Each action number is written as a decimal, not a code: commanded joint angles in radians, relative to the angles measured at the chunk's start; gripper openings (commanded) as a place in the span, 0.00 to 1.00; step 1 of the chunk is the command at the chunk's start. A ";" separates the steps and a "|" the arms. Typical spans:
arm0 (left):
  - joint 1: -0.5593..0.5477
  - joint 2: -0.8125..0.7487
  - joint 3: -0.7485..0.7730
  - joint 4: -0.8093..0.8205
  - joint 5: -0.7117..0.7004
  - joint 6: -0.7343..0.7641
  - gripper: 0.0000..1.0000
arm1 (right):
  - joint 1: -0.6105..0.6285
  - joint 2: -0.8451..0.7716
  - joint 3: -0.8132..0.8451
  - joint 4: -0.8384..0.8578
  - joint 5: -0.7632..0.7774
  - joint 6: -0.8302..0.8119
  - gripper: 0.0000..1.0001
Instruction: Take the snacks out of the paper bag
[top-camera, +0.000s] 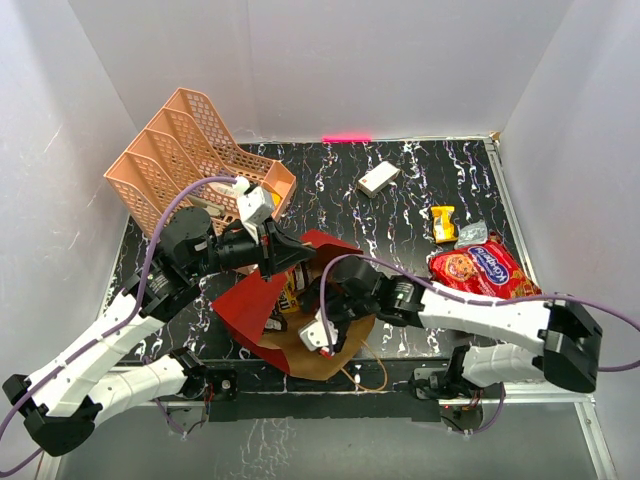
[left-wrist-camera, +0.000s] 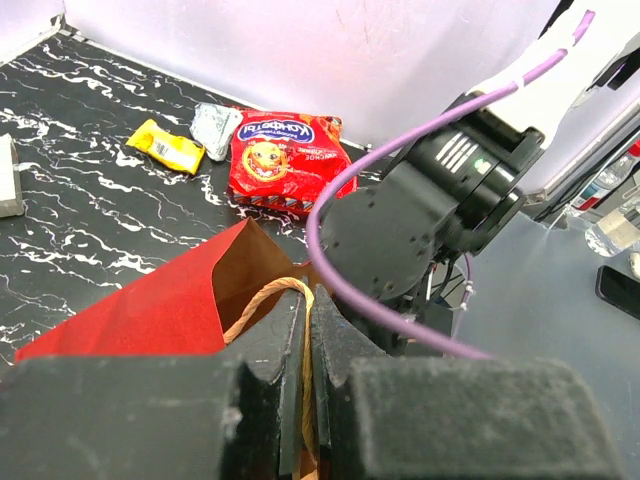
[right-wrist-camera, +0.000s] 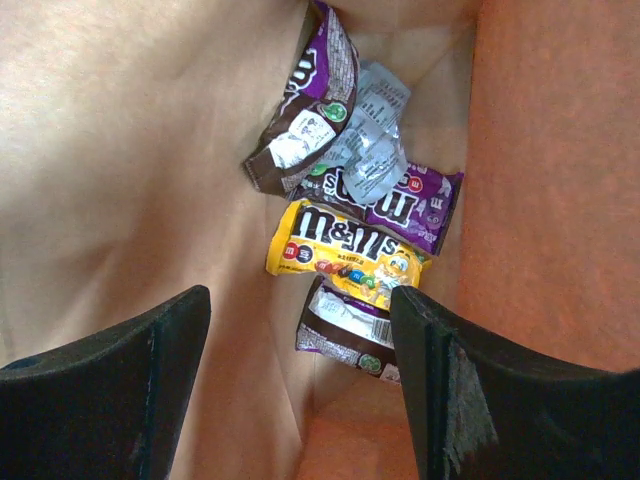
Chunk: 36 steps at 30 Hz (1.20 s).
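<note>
**Fingers Wide in the Bag Mouth, Handle Pinched**

Fingers of the right gripper (right-wrist-camera: 300, 390) stand wide apart and hold nothing. They are inside the paper bag (top-camera: 248, 305), pointed at the snacks that remain there. The left gripper (left-wrist-camera: 308, 330) is closed on the cord handle (left-wrist-camera: 262, 300). This lift appears intended to keep the mouth open so the right arm has entry.

At the bag's bottom lie a yellow packet (right-wrist-camera: 345, 258) and several dark brown wrappers (right-wrist-camera: 318, 100), overlapped by a crinkled silver wrapper (right-wrist-camera: 378, 135). The yellow packet lies uppermost, in line between the fingers, which makes it the likely next pick.

Already out on the table (top-camera: 400, 215) are the red cookie packet (top-camera: 480, 270) and a small yellow wrapper (top-camera: 443, 222). The task is judged partly complete.
</note>
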 joint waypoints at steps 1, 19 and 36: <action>-0.004 -0.028 0.013 0.042 0.022 0.031 0.00 | 0.006 0.084 0.021 0.149 0.048 -0.083 0.75; -0.004 -0.033 0.002 0.034 0.047 0.030 0.00 | 0.000 0.446 0.072 0.386 0.150 -0.170 0.77; -0.004 -0.109 -0.026 -0.020 0.011 0.016 0.00 | -0.038 0.656 0.149 0.566 0.428 -0.092 0.45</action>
